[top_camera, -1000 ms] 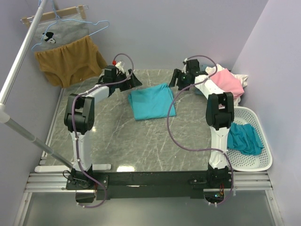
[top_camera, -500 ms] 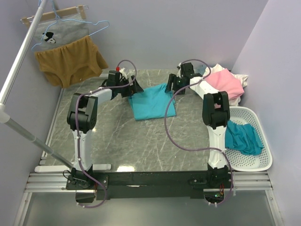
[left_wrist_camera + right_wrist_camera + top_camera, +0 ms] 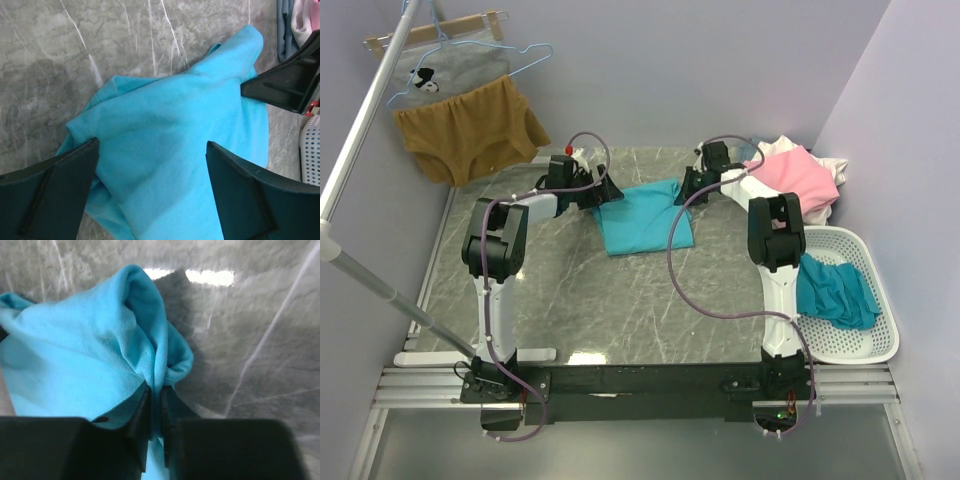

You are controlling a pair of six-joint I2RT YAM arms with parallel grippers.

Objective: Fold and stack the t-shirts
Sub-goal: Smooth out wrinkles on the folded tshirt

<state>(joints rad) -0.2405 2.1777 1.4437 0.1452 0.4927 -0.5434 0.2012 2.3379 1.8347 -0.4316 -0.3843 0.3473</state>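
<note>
A folded turquoise t-shirt (image 3: 645,215) lies at the middle back of the marble table (image 3: 620,290). My left gripper (image 3: 607,190) is at its far left corner. In the left wrist view this gripper (image 3: 152,145) stands open, its fingers wide apart over the turquoise cloth (image 3: 170,125). My right gripper (image 3: 686,190) is at the far right corner, shut on a pinched fold of the turquoise t-shirt (image 3: 75,355); the cloth bunches up between the jaws of the right gripper (image 3: 156,395). A pink t-shirt (image 3: 800,170) lies on a pile at the back right. A teal t-shirt (image 3: 835,290) is crumpled in the basket.
A white plastic basket (image 3: 865,345) stands at the right edge. At the back left, a mustard-brown garment (image 3: 470,130) and a grey cartoon-print garment (image 3: 450,75) hang from hangers on a slanted pole (image 3: 360,130). Walls close in the back and the right.
Both grippers moved down to the turquoise t-shirt's far corners. The right gripper closed on a fold of the cloth. The left one stayed open.
</note>
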